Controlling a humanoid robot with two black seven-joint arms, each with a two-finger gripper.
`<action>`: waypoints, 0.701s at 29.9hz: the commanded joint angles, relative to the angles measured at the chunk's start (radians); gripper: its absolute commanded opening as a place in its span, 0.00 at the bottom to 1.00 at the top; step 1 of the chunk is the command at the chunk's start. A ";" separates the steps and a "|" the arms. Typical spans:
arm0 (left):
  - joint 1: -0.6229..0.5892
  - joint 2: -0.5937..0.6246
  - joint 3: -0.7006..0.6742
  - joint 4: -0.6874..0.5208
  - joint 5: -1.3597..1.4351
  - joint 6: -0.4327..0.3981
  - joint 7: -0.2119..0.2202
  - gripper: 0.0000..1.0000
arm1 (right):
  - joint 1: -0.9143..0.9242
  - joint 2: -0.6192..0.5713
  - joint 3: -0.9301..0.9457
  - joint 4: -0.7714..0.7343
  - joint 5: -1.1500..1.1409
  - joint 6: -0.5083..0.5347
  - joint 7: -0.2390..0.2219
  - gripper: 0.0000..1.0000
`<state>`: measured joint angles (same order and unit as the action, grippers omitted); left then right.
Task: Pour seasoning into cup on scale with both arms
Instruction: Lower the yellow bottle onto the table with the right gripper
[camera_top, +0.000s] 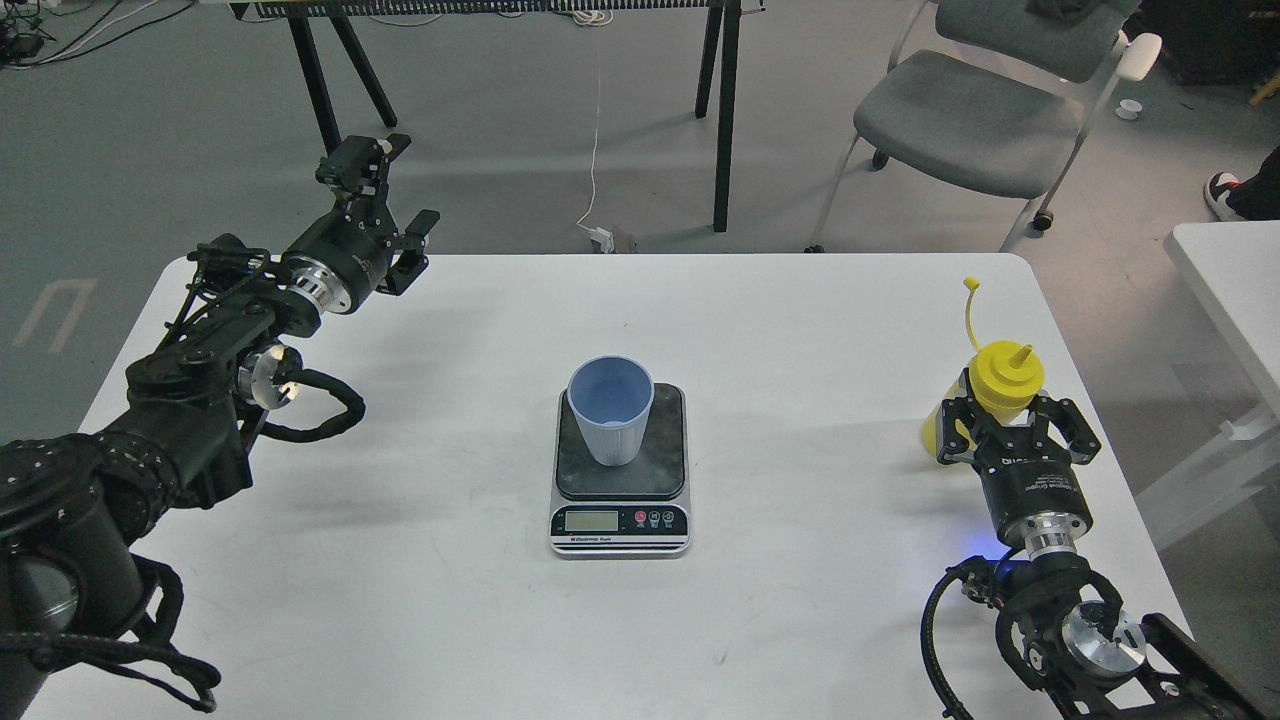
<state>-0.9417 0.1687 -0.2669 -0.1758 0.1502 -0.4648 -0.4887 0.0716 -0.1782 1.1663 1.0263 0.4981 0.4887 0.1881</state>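
Note:
The light blue cup (610, 420) stands upright and empty on the dark plate of the small scale (620, 525) at the table's middle. The yellow seasoning bottle (1005, 375) stands upright near the right edge, nozzle uncovered, its cap strap sticking up. My right gripper (1012, 412) is at the bottle from the near side, its fingers spread on either side of the body; I see no clear squeeze. My left gripper (408, 185) is open and empty, raised over the table's far left corner, far from the cup.
The white table (800, 620) ends close to the bottle on the right. A second white table (1230, 290) stands further right. A grey chair (970, 120) and black table legs (722, 110) are on the floor beyond.

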 joint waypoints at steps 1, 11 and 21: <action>0.001 0.000 0.000 -0.001 0.000 0.000 0.000 0.95 | -0.004 0.000 0.000 0.003 -0.001 0.000 0.007 0.52; 0.001 0.000 0.000 -0.004 0.000 0.000 0.000 0.95 | -0.009 0.000 0.000 0.000 -0.010 0.000 0.008 0.55; 0.000 0.000 0.000 -0.004 0.000 0.000 0.000 0.95 | -0.012 0.000 0.000 0.001 -0.038 0.000 0.034 0.99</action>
<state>-0.9403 0.1687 -0.2669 -0.1795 0.1505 -0.4647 -0.4887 0.0605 -0.1779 1.1651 1.0277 0.4644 0.4887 0.2196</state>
